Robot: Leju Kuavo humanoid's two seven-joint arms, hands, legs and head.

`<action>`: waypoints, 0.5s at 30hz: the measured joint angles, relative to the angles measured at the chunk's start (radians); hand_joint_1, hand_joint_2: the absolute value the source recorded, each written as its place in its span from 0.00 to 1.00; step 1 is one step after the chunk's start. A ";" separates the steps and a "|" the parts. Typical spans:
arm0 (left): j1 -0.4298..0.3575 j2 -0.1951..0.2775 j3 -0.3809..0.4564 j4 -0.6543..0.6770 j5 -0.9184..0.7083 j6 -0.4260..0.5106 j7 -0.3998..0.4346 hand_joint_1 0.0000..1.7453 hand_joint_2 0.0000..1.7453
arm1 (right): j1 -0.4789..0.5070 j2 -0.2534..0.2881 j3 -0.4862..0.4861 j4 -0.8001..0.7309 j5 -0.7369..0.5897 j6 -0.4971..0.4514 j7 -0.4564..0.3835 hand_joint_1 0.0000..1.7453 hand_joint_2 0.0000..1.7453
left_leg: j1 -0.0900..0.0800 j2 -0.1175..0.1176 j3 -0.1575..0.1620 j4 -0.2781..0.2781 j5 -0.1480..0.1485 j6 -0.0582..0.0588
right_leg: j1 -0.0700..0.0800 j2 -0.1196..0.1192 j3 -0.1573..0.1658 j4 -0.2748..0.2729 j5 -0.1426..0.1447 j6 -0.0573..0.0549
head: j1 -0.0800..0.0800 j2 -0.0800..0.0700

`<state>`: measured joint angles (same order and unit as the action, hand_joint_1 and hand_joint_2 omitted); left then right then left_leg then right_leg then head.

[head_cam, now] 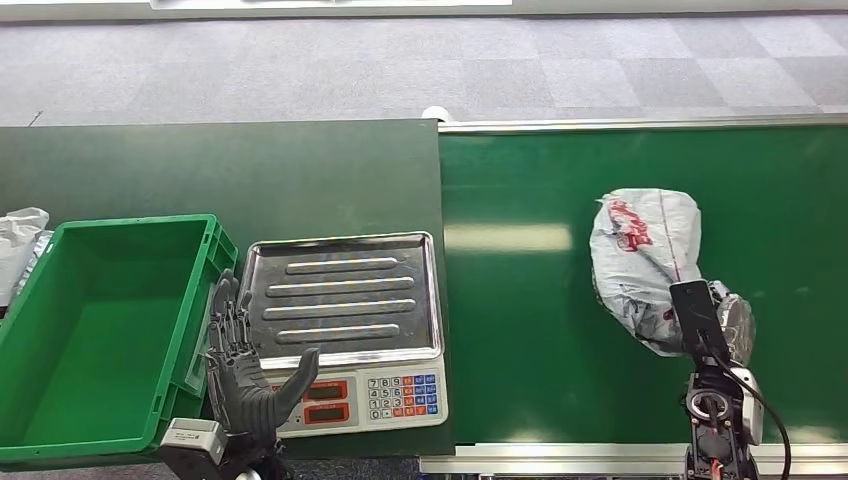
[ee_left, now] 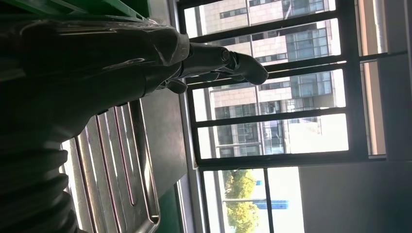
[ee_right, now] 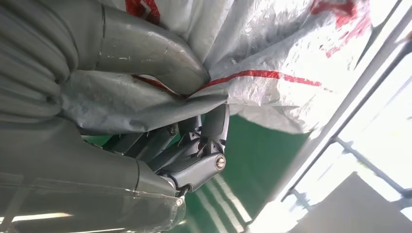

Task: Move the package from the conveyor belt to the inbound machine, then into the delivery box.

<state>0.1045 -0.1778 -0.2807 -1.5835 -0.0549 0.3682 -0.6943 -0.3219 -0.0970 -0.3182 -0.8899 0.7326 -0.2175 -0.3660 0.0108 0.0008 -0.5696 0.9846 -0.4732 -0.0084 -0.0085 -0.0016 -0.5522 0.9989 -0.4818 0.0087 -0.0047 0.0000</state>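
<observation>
Right hand (ee_right: 160, 121) has its thumb and darker fingers pinched into the crumpled skin of the package (head_cam: 645, 265), a white plastic bag with red print, so the grasp looks made; from the head view the bag sits on the green conveyor belt (head_cam: 540, 330), and whether it has cleared the surface yet I cannot tell. Left hand (head_cam: 240, 375) holds nothing, fingers spread and upright, raised between the near corner of the delivery box (head_cam: 60, 430) and the inbound machine (head_cam: 345, 320), a scale with a ribbed steel tray and a keypad along its front edge. Nothing lies on that tray and nothing lies in the green box, so by my reading only the pickup is under way. Both transfers remain: across to the scale first, then on into the box. Beyond the belt there is grey carpet floor (head_cam: 400, 60).
</observation>
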 joint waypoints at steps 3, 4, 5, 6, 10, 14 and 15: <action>-0.006 0.002 -0.006 0.006 0.000 -0.010 0.000 0.00 1.00 | 0.055 0.029 0.066 -0.113 -0.024 0.030 -0.087 1.00 1.00 | 0.000 0.000 0.000 0.000 0.000 0.000 | 0.000 -0.001 0.000 0.000 0.000 0.000 | 0.000 0.000; -0.009 0.003 -0.008 0.008 0.000 -0.011 0.000 0.00 1.00 | 0.070 0.036 0.084 -0.143 -0.026 0.031 -0.100 1.00 1.00 | 0.000 0.000 0.000 0.000 0.000 0.000 | 0.000 0.000 0.000 0.000 0.000 0.000 | 0.000 0.000; -0.012 0.004 -0.010 0.010 0.000 -0.012 0.000 0.00 1.00 | 0.083 0.043 0.099 -0.167 -0.027 0.032 -0.107 1.00 1.00 | 0.000 0.000 0.000 0.000 0.000 0.000 | 0.000 0.000 0.000 0.000 0.000 0.000 | 0.000 0.000; -0.015 0.005 -0.011 0.012 0.000 -0.013 0.000 0.00 1.00 | 0.094 0.048 0.110 -0.188 -0.028 0.032 -0.115 1.00 1.00 | 0.000 0.000 0.000 0.000 0.000 0.000 | 0.000 0.000 0.000 0.000 0.000 0.000 | 0.000 0.000; -0.021 0.007 -0.012 0.015 0.001 -0.016 0.000 0.00 1.00 | 0.125 0.059 0.154 -0.251 0.013 0.015 -0.174 1.00 1.00 | -0.001 0.000 0.000 0.000 0.000 0.000 | -0.001 0.000 0.000 0.000 0.000 0.000 | 0.000 0.000; -0.031 0.012 -0.017 0.016 0.001 -0.022 0.000 0.00 1.00 | 0.156 0.071 0.225 -0.288 0.094 -0.031 -0.235 1.00 1.00 | -0.001 0.000 0.000 0.000 0.000 0.000 | 0.000 0.000 0.000 0.000 0.000 0.000 | 0.000 0.000; -0.034 0.014 -0.018 0.018 0.002 -0.023 0.000 0.00 1.00 | 0.168 0.076 0.246 -0.299 0.107 -0.043 -0.250 1.00 1.00 | 0.000 0.000 0.000 0.000 0.000 0.000 | 0.000 0.000 0.000 0.000 0.000 0.000 | 0.000 0.000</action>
<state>0.0706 -0.1635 -0.2985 -1.5659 -0.0532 0.3449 -0.6943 -0.1541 -0.0212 -0.0721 -1.1886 0.8399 -0.2604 -0.6155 0.0104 0.0010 -0.5695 0.9846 -0.4731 -0.0085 -0.0088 -0.0016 -0.5519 0.9989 -0.4817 0.0087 -0.0043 0.0000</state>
